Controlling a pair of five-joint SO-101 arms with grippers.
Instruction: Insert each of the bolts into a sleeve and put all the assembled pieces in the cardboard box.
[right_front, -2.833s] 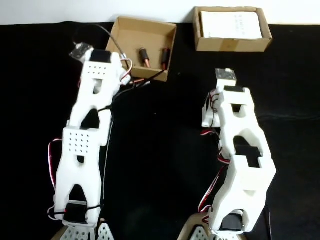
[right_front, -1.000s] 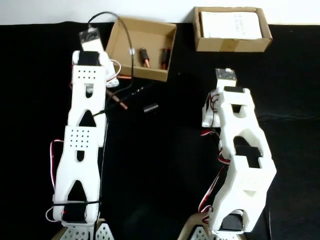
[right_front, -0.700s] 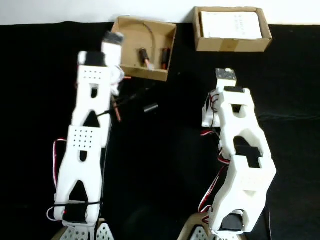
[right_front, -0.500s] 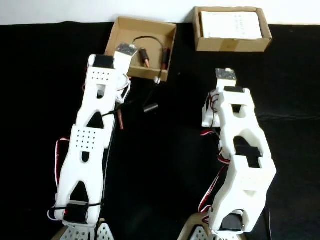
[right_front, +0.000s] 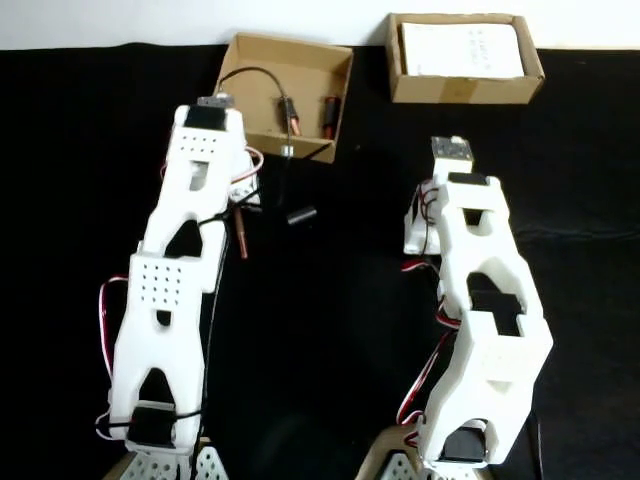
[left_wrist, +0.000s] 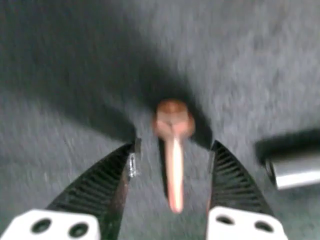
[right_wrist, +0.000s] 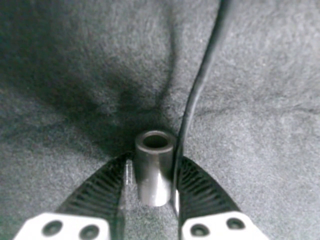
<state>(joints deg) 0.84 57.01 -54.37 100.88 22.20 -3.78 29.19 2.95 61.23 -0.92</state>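
Bolt pickup: left pincer spread, right one loaded.
Left gripper straddles the copper bolt lying on the black cloth, jaws wide, neither touching it; spare sleeve just beside. Best to close squarely on the shank behind the head, so it won't roll. Cardboard box holds two finished pieces. Right gripper pinches its sleeve — bore open, ready for mating.
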